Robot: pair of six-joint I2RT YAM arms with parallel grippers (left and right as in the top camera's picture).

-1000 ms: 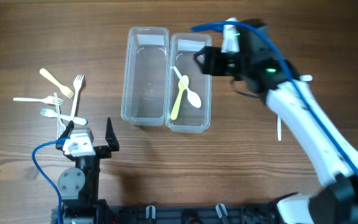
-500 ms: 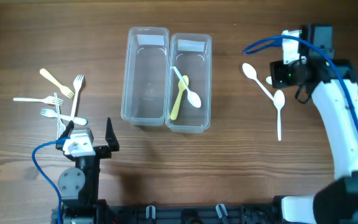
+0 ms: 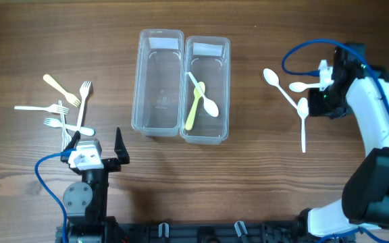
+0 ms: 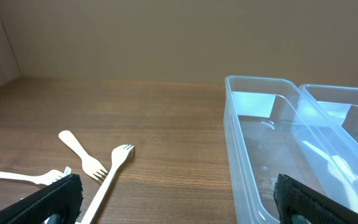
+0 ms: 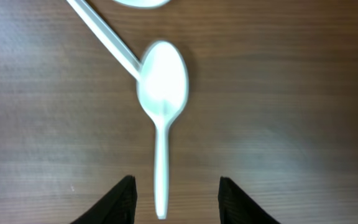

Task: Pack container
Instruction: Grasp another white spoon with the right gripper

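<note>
Two clear containers stand side by side at the table's middle. The left container (image 3: 158, 81) is empty. The right container (image 3: 206, 88) holds a yellow spoon (image 3: 193, 108) and a white spoon (image 3: 204, 100). Three white spoons lie at the right (image 3: 279, 88) (image 3: 303, 125) (image 3: 300, 86). My right gripper (image 3: 318, 98) hovers over them, open and empty. In the right wrist view one spoon (image 5: 161, 93) lies bowl up, its handle running down between the open fingers of the gripper (image 5: 174, 190). My left gripper (image 3: 94, 145) is open and empty at the front left.
Several white and cream forks (image 3: 66, 108) lie at the left, just beyond my left gripper. Three of them (image 4: 104, 165) show in the left wrist view, left of the empty container (image 4: 272, 143). Blue cables trail from both arms.
My right arm has swung from above the right container out to the right and now hangs over the loose spoons. The left arm has not moved.
</note>
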